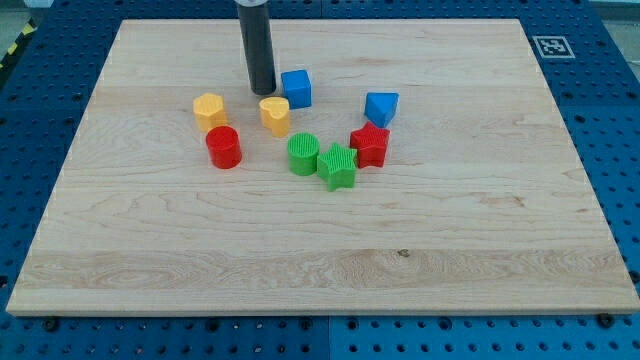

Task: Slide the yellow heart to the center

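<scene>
End effector: my tip (262, 91), the lower end of a straight dark rod, has nothing to clench or release; it grips nothing and stands on the counter (150, 250) in the upper middle of the frame.
Tip position: just above the yellow heart (275, 115) and a little to its left, close to it; whether it touches cannot be told. The blue cube (297, 88) sits just to the tip's right.
Task block: the yellow heart lies above and left of the frame's middle, with the counter's centre below it and to the right.
Neighbours: the green cylinder (303, 154) stands just below-right of the heart, the green star (338, 166) and red star (370, 145) touching or nearly so beyond it, and another blue block (381, 107) at upper right. The yellow hexagon (209, 111) and red cylinder (224, 147) sit to the heart's left.
Risk, collision: a push toward the centre likely drives the heart into the green cylinder, which could shove the stars along too.
Risk, slip: an off-centre contact on the heart's rounded lobes may spin it aside toward the red cylinder.
Risk, stray contact: drifting right could nudge the blue cube.
</scene>
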`<state>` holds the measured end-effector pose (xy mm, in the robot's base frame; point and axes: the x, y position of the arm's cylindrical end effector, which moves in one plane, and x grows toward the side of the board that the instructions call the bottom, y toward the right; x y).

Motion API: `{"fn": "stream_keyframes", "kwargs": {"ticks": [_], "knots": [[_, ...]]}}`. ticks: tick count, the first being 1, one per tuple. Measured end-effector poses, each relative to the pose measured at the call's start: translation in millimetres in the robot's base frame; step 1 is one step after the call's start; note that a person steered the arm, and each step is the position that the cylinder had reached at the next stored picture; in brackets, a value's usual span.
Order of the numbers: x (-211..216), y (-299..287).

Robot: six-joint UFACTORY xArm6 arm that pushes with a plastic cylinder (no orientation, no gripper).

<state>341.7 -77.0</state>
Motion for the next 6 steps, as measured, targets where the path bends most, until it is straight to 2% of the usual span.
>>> {"fn": "stream_keyframes", "kwargs": {"ticks": [2,5,6], "knots": [[39,-24],[43,18],[43,2]]}}
